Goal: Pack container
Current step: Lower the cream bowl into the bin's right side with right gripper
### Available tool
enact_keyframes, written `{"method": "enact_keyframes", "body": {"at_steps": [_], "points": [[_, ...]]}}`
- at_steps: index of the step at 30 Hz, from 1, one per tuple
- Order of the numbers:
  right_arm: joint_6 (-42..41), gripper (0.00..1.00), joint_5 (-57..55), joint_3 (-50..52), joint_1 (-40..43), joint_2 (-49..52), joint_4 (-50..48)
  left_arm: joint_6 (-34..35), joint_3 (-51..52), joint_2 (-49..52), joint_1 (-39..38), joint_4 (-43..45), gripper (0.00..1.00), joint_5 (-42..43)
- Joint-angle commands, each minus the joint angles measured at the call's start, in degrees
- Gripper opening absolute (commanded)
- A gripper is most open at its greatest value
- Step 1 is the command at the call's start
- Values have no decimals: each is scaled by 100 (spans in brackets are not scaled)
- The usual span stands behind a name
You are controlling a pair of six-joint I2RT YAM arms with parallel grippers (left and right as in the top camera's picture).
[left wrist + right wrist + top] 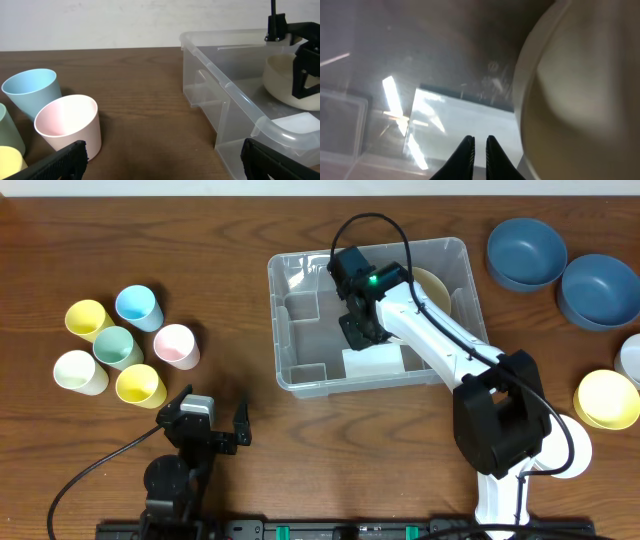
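Observation:
The clear container (300, 310) stands at the middle back of the table, with a cream bowl (437, 288) in its right end. My right gripper (358, 330) reaches down inside it, left of the bowl. In the right wrist view the right gripper (480, 142) is shut with nothing between its fingers, over the white label (465, 120), and the cream bowl (580, 100) is just to its right. My left gripper (205, 423) rests open near the front edge. In the left wrist view the left gripper (162, 150) frames bare table between a pink cup (67, 122) and the container (225, 85).
Several cups cluster at the left, among them a blue cup (137, 307), a green cup (116, 346) and a yellow cup (140, 385). Two blue bowls (526, 252) (598, 290) and a yellow bowl (607, 398) sit at the right.

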State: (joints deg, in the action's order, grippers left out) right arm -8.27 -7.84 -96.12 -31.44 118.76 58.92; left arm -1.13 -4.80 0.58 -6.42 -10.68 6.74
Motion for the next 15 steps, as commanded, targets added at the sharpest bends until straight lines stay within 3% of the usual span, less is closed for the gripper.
{"method": "enact_keyframes", "body": {"at_steps": [1, 15], "points": [[92, 12, -243, 35, 85, -146, -68, -13, 94, -35, 24, -186, 98, 76], [374, 13, -243, 33, 404, -146, -302, -13, 94, -35, 24, -186, 98, 76]]}}
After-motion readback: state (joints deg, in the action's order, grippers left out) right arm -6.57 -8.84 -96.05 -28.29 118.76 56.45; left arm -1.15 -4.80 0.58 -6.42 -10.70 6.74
